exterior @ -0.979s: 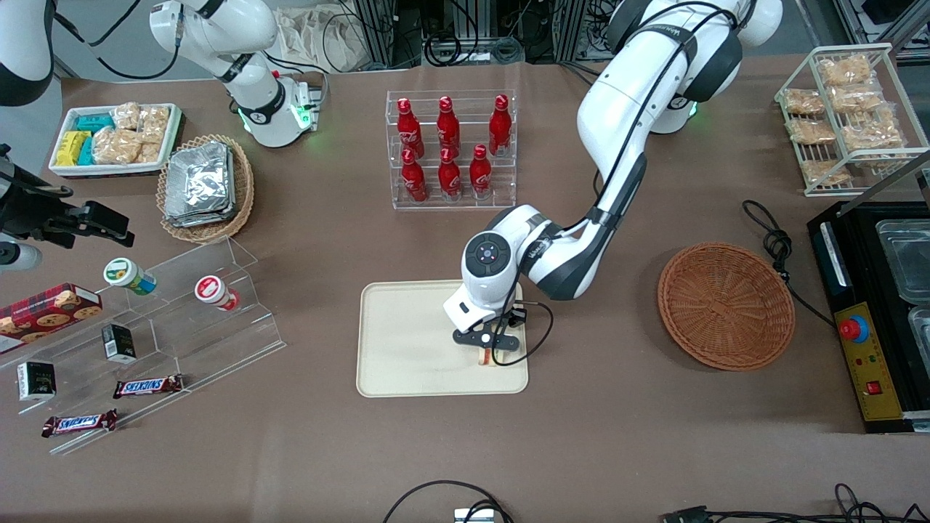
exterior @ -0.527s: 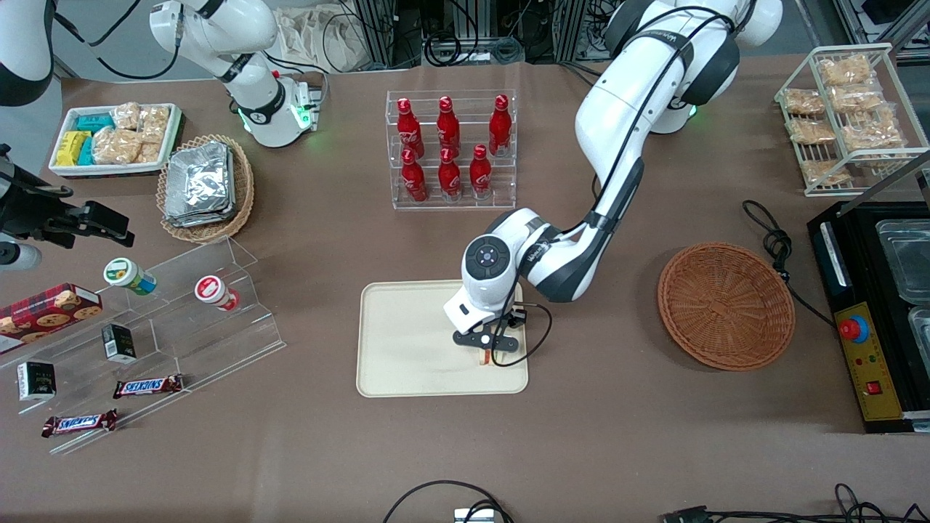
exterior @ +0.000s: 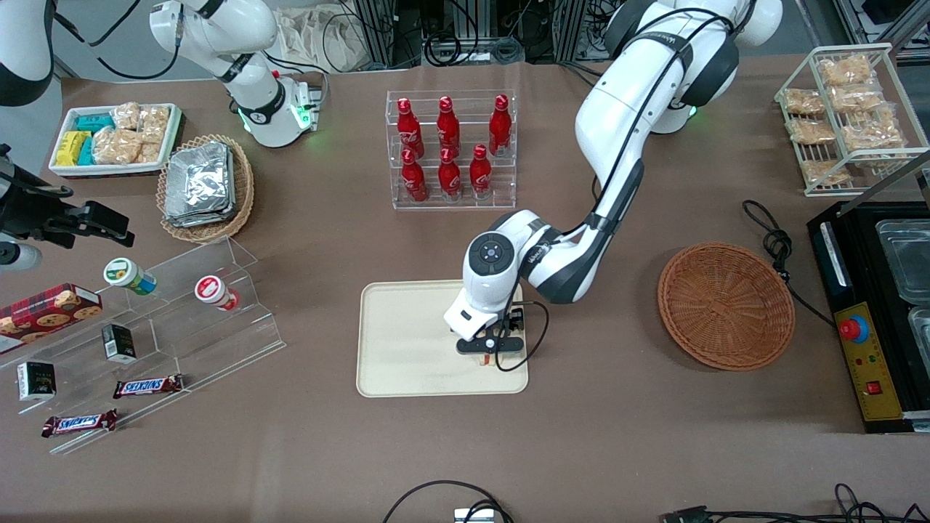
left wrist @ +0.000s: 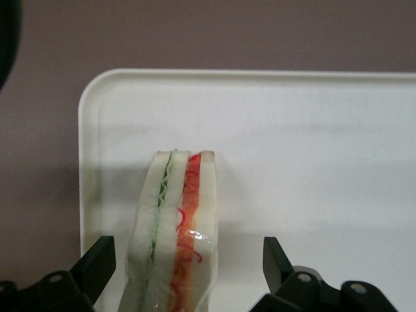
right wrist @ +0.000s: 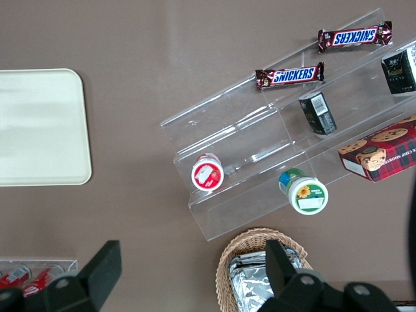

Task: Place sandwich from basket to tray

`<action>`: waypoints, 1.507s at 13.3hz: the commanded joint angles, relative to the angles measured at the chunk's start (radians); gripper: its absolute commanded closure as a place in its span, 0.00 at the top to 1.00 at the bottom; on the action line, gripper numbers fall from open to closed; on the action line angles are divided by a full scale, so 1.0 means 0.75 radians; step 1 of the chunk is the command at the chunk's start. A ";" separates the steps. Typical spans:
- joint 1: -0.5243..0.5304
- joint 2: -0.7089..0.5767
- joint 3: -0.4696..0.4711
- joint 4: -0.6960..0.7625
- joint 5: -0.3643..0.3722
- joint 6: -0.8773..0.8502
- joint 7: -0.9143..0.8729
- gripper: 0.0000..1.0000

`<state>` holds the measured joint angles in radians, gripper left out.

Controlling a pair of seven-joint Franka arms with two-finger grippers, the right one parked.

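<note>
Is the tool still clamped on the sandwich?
No, the tool stands open, with a gap between each finger and the sandwich, which rests on the tray.

Robot lab, mock snack counter, cola bottle rack (exterior: 450, 149), cable clutter (exterior: 465, 40)

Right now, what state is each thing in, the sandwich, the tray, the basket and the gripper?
sandwich: standing on edge on the tray, between the open fingers, neither touching it.
tray: holds only the sandwich, near the edge toward the basket.
basket: empty.
gripper: open, low over the tray, straddling the sandwich.
</note>
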<state>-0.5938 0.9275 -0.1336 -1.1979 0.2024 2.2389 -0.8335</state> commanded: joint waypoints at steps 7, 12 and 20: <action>0.086 -0.261 0.111 0.035 0.000 -0.330 -0.087 1.00; 0.225 -0.449 0.109 0.024 -0.004 -0.510 -0.040 1.00; 0.472 -0.658 0.111 0.020 -0.171 -0.768 0.407 1.00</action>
<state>-0.2704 0.4829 -0.0445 -1.1500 0.1070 1.6947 -0.5849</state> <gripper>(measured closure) 0.000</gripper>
